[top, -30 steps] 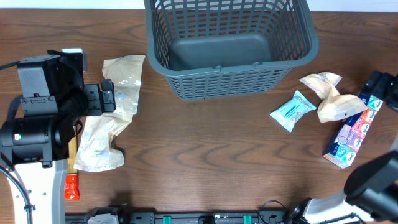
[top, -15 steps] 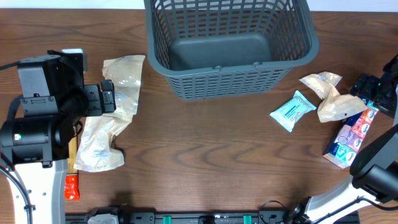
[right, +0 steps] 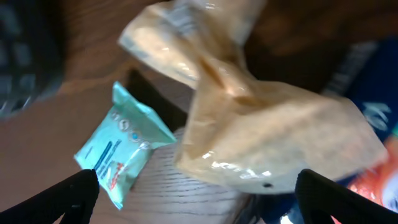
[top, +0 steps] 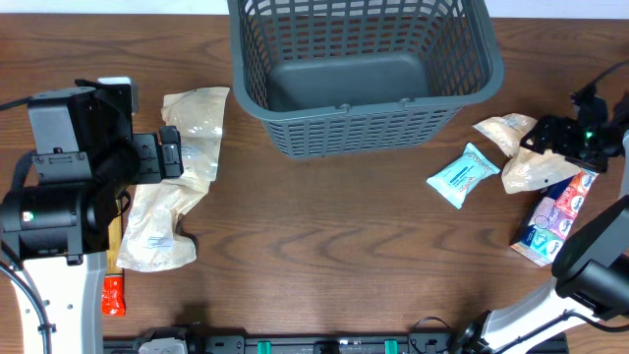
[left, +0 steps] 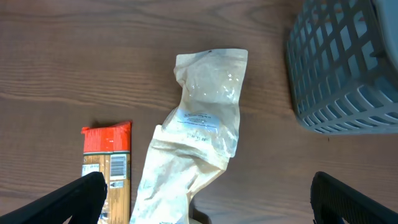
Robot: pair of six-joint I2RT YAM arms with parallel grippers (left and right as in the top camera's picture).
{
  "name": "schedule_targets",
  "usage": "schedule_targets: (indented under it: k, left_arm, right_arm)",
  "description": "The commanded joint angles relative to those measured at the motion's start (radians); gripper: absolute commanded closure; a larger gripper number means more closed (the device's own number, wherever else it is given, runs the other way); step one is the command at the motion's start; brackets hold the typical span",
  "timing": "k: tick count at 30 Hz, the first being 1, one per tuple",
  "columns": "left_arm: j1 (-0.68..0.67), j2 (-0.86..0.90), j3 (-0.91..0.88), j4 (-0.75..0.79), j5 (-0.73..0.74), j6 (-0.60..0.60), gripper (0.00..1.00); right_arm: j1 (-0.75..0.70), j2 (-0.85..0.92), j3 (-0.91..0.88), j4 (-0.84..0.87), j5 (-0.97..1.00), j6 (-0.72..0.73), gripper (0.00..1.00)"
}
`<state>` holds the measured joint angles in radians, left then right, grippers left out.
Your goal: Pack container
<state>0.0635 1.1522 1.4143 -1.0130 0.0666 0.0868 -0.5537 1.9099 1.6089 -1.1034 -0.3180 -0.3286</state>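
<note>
The container (top: 364,128) is being seen upright at the upper centre of the overhead frame, on the wooden table (top: 324,246). The left gripper (top: 169,154) is being held at the left of the frame with its fingers spread wide and nothing pinched, above a long tan pouch (top: 187,177). The container is lying to its right and slightly higher, apart from the pouch. A red-topped packet (left: 107,168) is being shown just beside the pouch, lower left in the left wrist view. The right gripper (top: 552,136) is being held near the right edge, also spread, over a crumpled tan bag (top: 526,165). The container is lying up and to its left, near but apart. A teal packet (top: 460,175) is being seen left of the bag.
</note>
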Motion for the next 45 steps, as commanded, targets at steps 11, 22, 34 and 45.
schedule_targets:
  k: [11,22,34,45]
  left_arm:
    - [-0.001,0.004,0.012,0.0,-0.034,0.014,0.01]
    - [-0.001,0.004,0.012,0.0,-0.034,0.014,0.01]
    - [-0.001,0.015,0.012,0.0,-0.034,0.013,0.01]
    - [-0.001,0.058,0.012,0.0,-0.034,0.009,0.01]
  right_arm:
    - [0.012,0.001,-0.003,0.08,0.034,-0.385,0.01]
    - [0.041,0.097,-0.003,0.167,0.069,-0.383,0.01]
    - [0.077,0.206,-0.003,0.22,0.079,-0.375,0.01]
    - [0.077,0.22,-0.003,0.267,0.074,-0.337,0.01]
